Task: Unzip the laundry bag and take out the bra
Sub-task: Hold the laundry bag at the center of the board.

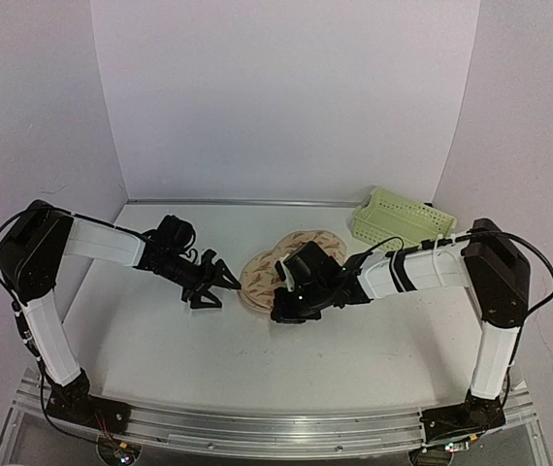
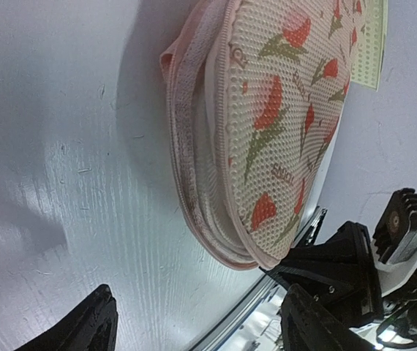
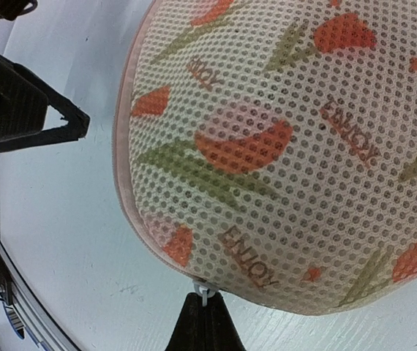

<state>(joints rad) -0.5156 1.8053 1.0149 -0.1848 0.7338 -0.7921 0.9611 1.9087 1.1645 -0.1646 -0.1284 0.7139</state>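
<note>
On the left, our left pincer (image 1: pixel 215 289) hangs low over the white table (image 1: pixel 354 359) with its fingers spread wide and nothing between them. The laundry bag (image 1: pixel 257 276) lies flat on the table just to the right of it, close to the fingertips but apart from them. From the left wrist we see the bag's pinkish zip rim (image 2: pixel 186 168) facing the open fingers, with bare table between the two.

Further right, the right pincer (image 3: pixel 197 323) sits at the bag's near edge with its fingers pressed together. A small metal zip pull (image 3: pixel 205 292) shows right at their tip, touching them. We cannot tell whether it is pinched between them or only resting there. The printed mesh of the bag fills most of that wrist view, bulging above the closed fingers.

At the far right, a pale green basket (image 1: pixel 400 219) stands at the back of the table, just behind the bag and apart from both pincers.
</note>
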